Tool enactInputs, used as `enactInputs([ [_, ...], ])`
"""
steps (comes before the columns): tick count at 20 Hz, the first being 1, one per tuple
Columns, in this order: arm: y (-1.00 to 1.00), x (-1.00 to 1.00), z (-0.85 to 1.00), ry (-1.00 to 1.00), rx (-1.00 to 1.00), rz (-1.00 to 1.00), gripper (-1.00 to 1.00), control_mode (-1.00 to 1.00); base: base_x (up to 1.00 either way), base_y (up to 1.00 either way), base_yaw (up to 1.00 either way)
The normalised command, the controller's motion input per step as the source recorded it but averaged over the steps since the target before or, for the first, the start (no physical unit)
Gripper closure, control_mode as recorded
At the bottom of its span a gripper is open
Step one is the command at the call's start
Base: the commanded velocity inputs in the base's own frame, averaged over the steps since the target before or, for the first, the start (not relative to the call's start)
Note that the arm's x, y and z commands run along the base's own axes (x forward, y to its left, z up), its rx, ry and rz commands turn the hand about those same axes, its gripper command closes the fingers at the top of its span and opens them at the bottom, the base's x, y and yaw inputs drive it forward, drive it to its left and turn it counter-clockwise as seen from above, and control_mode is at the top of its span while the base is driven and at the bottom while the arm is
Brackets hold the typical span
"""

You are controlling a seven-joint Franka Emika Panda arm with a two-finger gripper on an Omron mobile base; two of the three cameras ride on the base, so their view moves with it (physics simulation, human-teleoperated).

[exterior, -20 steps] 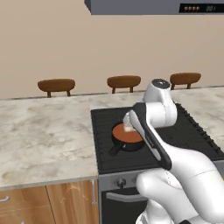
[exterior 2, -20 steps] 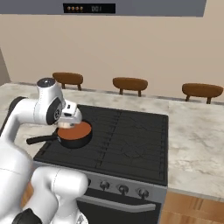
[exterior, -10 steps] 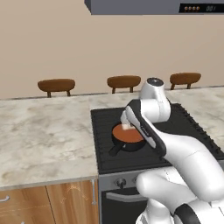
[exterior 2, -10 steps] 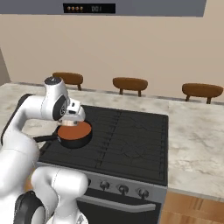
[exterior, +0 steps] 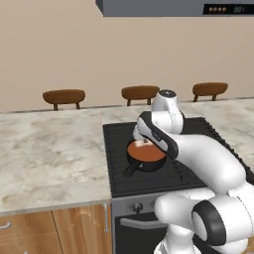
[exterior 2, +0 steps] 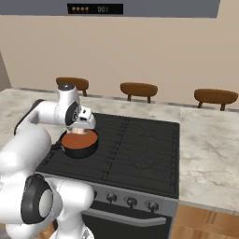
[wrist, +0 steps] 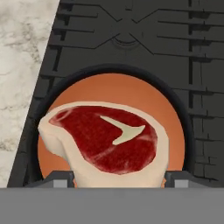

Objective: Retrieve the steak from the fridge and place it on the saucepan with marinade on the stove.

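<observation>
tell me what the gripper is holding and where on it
The gripper holds the steak by its near edge, one finger on each side, above the saucepan of marinade.

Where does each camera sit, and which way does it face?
Left base view: behind the arm's left, facing the black ridged stove; arm lower right.
Right base view: behind its right, same stove; arm lower left.
Hand view: on the hand, facing the red flat steak over the orange-brown marinade; fingertips below.
Shared: small round black saucepan.

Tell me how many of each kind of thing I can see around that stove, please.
Brown stools: 3
Saucepan with marinade: 1
Steak: 1
Stove: 1
Robot gripper: 1
Total: 7
</observation>
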Motion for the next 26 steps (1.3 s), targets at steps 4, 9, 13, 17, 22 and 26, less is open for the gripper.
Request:
enactInputs([
  [4,0.02,0.5,-0.21,0.11,0.0,0.0,1.0,-1.0,0.0,0.0,0.0],
  [9,0.04,0.45,-0.19,0.04,0.0,-0.01,1.0,-1.0,0.0,0.0,0.0],
  [13,0.04,0.2,-0.34,0.02,0.0,0.0,1.0,-1.0,0.0,0.0,0.0],
  [17,0.0,0.02,-0.37,0.0,0.0,0.0,1.0,-1.0,0.0,0.0,0.0],
  [22,0.0,0.0,-0.05,0.0,0.0,0.0,1.0,-1.0,0.0,0.0,0.0],
  [26,0.04,-0.02,0.0,0.0,0.0,-0.01,-1.0,-1.0,0.0,0.0,0.0],
])
